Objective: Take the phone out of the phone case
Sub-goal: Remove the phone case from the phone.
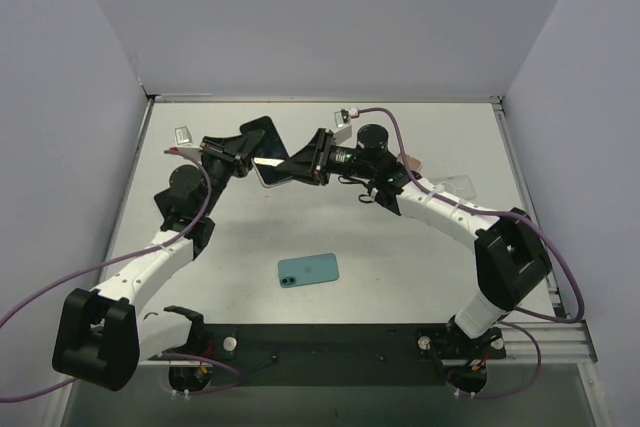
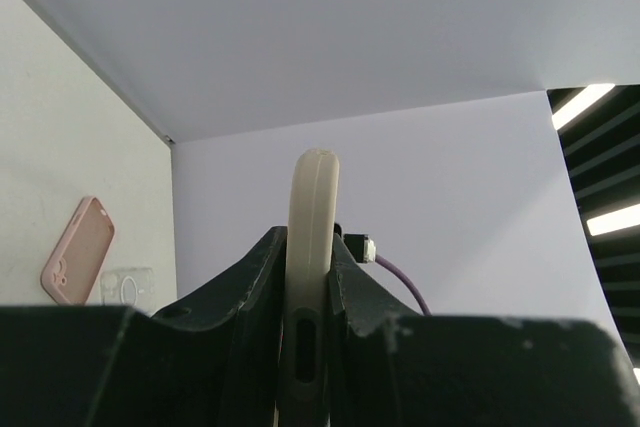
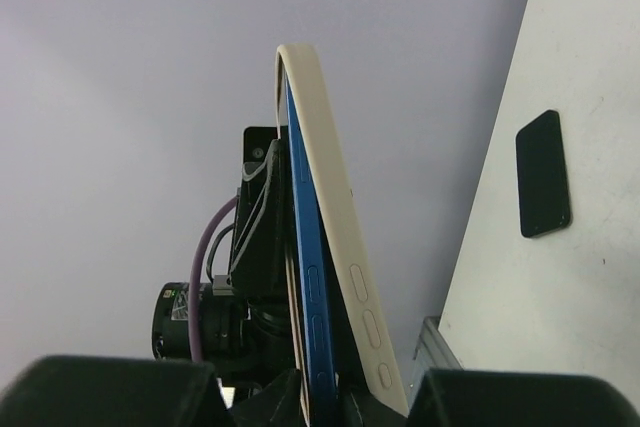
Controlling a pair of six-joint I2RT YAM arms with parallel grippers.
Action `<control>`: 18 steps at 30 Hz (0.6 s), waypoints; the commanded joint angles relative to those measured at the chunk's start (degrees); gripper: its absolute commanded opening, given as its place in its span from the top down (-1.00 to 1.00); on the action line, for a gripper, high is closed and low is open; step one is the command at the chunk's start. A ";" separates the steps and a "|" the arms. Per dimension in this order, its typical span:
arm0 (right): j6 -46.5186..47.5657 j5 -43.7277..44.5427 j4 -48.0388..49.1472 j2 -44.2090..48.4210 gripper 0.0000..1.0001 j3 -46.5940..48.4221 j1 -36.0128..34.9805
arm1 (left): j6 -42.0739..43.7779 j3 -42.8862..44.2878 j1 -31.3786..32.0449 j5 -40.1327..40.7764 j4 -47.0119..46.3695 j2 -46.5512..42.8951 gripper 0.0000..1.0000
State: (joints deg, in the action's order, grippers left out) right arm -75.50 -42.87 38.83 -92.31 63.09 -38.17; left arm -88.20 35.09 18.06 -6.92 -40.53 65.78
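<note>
L gripper [image 1: 244, 159] clamps the case [image 2: 312, 207] mid-air at far centre. We see R gripper [image 1: 301, 163] closing on the phone [image 3: 304, 247], case rim gaping off it.

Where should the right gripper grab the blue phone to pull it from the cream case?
Take the blue phone by its bare long edge, at the end nearest the right gripper, coming in from the side, opposite the left gripper. That edge seems to stand out beside the rim of the cream case, and the left gripper clamps the case's other end, so a pull away should free it.
</note>
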 commanded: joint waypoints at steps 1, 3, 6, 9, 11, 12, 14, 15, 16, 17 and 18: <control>-2.01 9.04 7.39 -3.84 0.73 2.83 -0.41 | -6.81 1.56 9.27 -21.91 -10.97 -2.85 1.00; -2.28 7.72 7.84 -3.67 1.00 2.83 -0.41 | -6.54 1.30 9.27 -22.35 -11.93 -2.15 1.00; -2.80 7.45 8.54 -2.44 1.00 1.26 -0.15 | -6.37 1.91 9.27 -25.06 -14.56 0.66 1.00; -3.16 9.37 7.76 0.62 1.00 -3.21 1.25 | -4.62 4.01 9.18 -28.75 -15.89 3.47 1.00; -2.64 10.87 6.35 2.74 1.00 -5.95 2.57 | -2.86 5.42 9.18 -30.25 -13.36 4.45 0.82; -2.11 12.71 4.08 5.36 1.00 -8.83 3.88 | -0.76 5.86 9.18 -30.96 -12.13 4.45 0.43; -1.05 15.09 1.00 8.10 1.00 -11.48 5.30 | 1.36 6.04 9.18 -31.40 -8.01 3.92 -0.01; 0.34 16.14 -0.41 10.90 1.00 -12.72 5.91 | 3.80 6.04 9.18 -31.84 -6.33 3.66 -0.14; 0.97 18.42 -3.64 12.14 1.00 -14.73 6.70 | 4.87 5.95 9.18 -31.93 -4.83 3.22 -0.39; 1.67 19.31 -5.24 13.11 1.00 -15.53 7.06 | 6.97 5.87 9.27 -32.10 -2.21 2.87 -0.47; 2.63 20.36 -7.69 15.12 1.00 -16.32 7.32 | 7.78 5.60 9.44 -32.37 -0.96 2.78 -0.51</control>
State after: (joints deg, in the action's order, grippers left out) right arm -76.75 -36.60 38.24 -82.08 49.52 -33.89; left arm -85.10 37.06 25.12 -25.02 -40.64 72.14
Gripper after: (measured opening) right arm 0.065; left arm 0.723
